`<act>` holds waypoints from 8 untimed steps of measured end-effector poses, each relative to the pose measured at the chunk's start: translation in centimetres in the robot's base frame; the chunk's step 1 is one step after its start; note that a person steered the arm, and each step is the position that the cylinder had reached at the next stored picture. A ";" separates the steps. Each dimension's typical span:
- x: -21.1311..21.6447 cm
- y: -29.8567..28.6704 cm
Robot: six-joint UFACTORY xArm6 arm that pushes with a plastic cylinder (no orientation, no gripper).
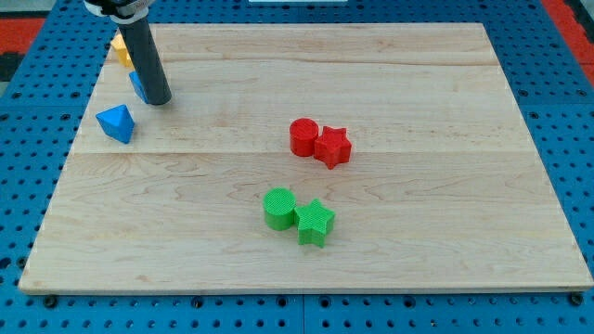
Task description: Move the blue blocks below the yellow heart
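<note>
A blue block (116, 122), roughly pyramid-shaped, lies near the board's left edge. A second blue block (137, 85) sits just above and to its right, mostly hidden behind my rod. A yellow block (121, 49) shows near the top left corner, also partly hidden by the rod; its shape cannot be made out. My tip (158, 99) rests on the board touching the right side of the second blue block, up and to the right of the blue pyramid.
A red cylinder (303, 136) and a red star (332, 146) touch each other right of centre. A green cylinder (279, 208) and a green star (315, 222) touch below them. The wooden board (418, 111) lies on a blue pegboard.
</note>
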State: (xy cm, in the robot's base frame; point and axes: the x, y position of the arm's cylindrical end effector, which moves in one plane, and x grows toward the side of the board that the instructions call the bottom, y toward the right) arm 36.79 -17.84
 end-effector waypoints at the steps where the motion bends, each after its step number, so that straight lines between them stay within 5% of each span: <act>1: 7.2 1.4; 2: 6.5 -6.4; 3: 3.9 -8.3; 4: 1.6 -7.6; 6: 5.3 -4.6; 8: -0.3 0.6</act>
State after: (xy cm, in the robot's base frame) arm 36.49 -17.26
